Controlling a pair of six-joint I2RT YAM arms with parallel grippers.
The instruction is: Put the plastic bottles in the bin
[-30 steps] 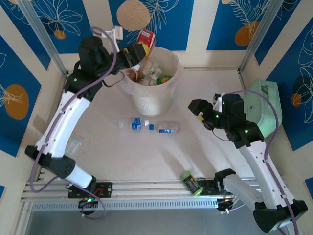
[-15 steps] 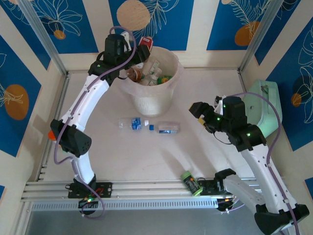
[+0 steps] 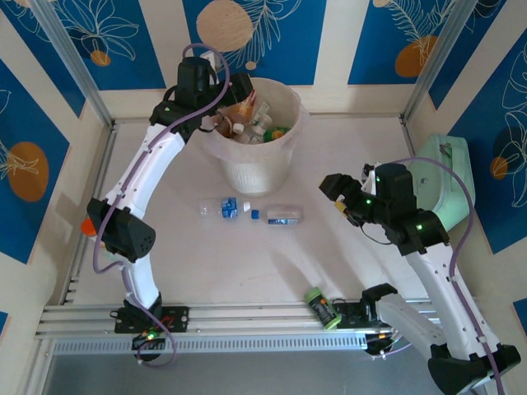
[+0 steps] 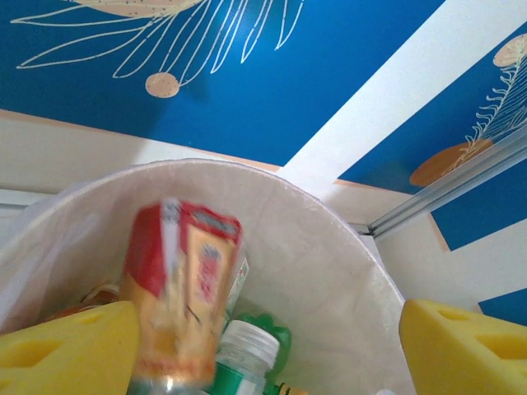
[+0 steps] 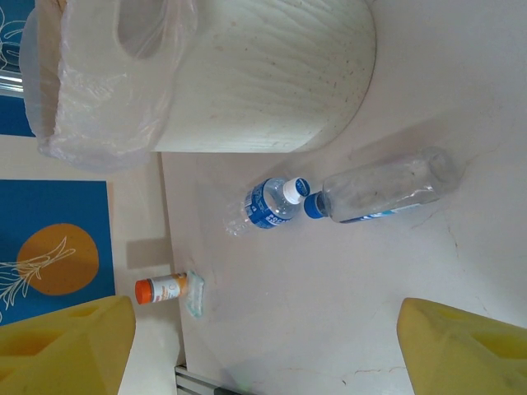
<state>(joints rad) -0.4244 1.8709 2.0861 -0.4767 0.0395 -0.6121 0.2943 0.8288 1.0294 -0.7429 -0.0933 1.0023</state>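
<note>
Cream-white ribbed plastic forms the round bin point(image 3: 247, 169), lined with a crinkled translucent bag, at the far middle of the pale table point(image 3: 189, 271). Over its far-left rim hangs the left gripper point(image 3: 233, 92), yellow foam pads point(image 4: 74, 350) spread wide. A blurred flat-sided bottle with a red and yellow label point(image 4: 185, 288) is loose inside the bin beside 1 pad. The right gripper point(image 3: 336, 197), right of the bin, gapes wide and empty. Nearer than the bin lie a crumpled blue-labelled clear bottle point(image 3: 221, 208) and a smooth blue-capped clear bottle point(image 3: 282, 216), the 2 cap to cap.
</note>
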